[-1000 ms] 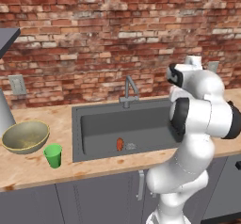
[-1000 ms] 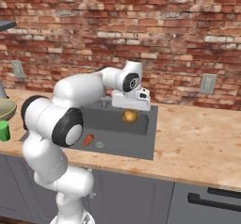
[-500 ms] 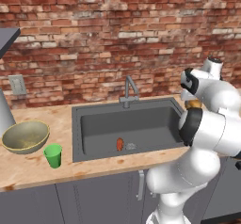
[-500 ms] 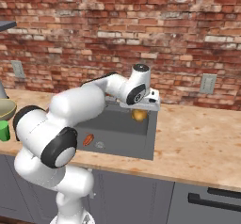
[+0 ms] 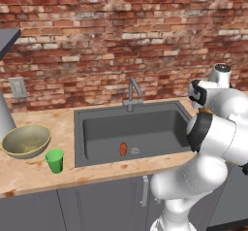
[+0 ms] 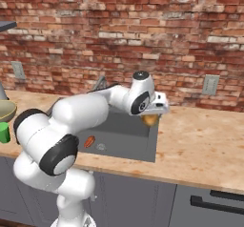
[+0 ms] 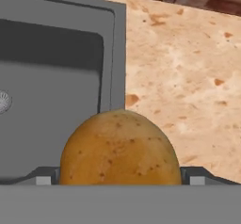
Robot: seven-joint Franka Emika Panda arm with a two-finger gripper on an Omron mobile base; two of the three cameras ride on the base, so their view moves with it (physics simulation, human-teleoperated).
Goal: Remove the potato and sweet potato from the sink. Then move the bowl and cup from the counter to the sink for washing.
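the claw (image 6: 151,116) grasps the potato (image 7: 120,148), jaws set wide around it, held over the sink's (image 5: 97,128) right edge where the bench (image 6: 200,140) begins. it is lifted out but not yet set down. the sweet potato (image 5: 123,149) lies in the basin by the drain. bowl (image 5: 26,140) and cup (image 5: 54,160) wait on the left bench. speckled wood top, red brick wall (image 5: 121,36) behind.

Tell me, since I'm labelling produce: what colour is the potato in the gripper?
Golden-brown with small dark speckles; the potato shows best in the hand view.
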